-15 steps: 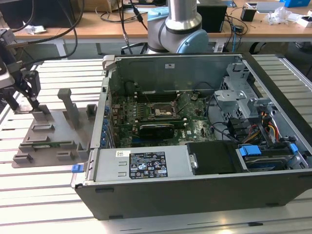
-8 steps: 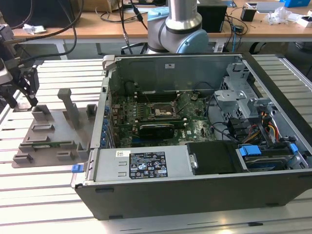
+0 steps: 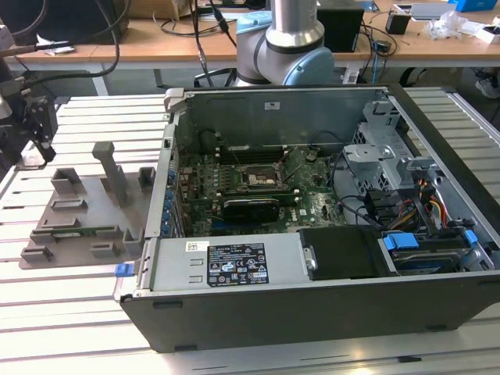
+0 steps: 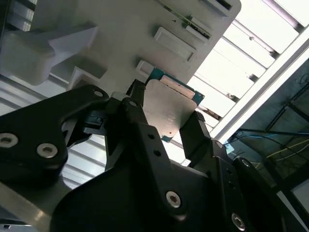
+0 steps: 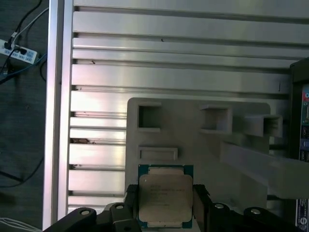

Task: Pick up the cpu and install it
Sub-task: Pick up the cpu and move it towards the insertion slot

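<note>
The hand point(image 5: 165, 195) pinches the cpu point(image 5: 165, 199) by two opposite edges, a black finger point(image 4: 137, 113) on either side. The chip's silvery lid faces the cameras in both wrist views. Just beyond it lies the grey holder tray point(image 5: 203, 154) on the slatted metal bench point(image 5: 169, 63). Farther off, the open computer case point(image 3: 312, 308) and its motherboard socket point(image 3: 262, 178) lie well apart from the hand, toward the exterior view's right.

Slatted metal table point(image 3: 62, 328) with grey tray point(image 3: 78, 207) and open computer case point(image 3: 312, 312).
</note>
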You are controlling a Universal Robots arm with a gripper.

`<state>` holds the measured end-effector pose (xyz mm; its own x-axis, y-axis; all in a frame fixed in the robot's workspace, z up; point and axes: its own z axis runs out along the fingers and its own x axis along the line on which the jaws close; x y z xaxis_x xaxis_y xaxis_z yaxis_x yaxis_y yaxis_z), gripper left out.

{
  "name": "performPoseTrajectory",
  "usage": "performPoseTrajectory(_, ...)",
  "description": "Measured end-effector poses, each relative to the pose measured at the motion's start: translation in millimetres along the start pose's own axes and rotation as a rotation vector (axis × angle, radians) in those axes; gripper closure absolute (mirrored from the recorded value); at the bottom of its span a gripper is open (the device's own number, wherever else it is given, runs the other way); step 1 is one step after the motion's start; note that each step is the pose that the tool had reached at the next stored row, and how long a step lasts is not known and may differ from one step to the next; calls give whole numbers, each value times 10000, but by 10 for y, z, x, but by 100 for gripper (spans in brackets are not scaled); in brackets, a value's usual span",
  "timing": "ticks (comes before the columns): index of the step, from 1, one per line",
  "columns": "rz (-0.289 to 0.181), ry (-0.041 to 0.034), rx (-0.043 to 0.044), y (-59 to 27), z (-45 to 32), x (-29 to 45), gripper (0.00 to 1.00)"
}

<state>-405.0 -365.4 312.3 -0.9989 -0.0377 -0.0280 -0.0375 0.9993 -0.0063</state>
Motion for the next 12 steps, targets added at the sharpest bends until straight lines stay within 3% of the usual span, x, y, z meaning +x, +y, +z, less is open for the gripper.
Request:
performPoseTrajectory(2, 0, 0, 1, -1, -85, -2, 46)
performPoseTrajectory(6, 0, -1, 0, -1, -158, -5, 46)
performPoseTrajectory(12, 0, 0, 0, -2, -338, -10, 46)
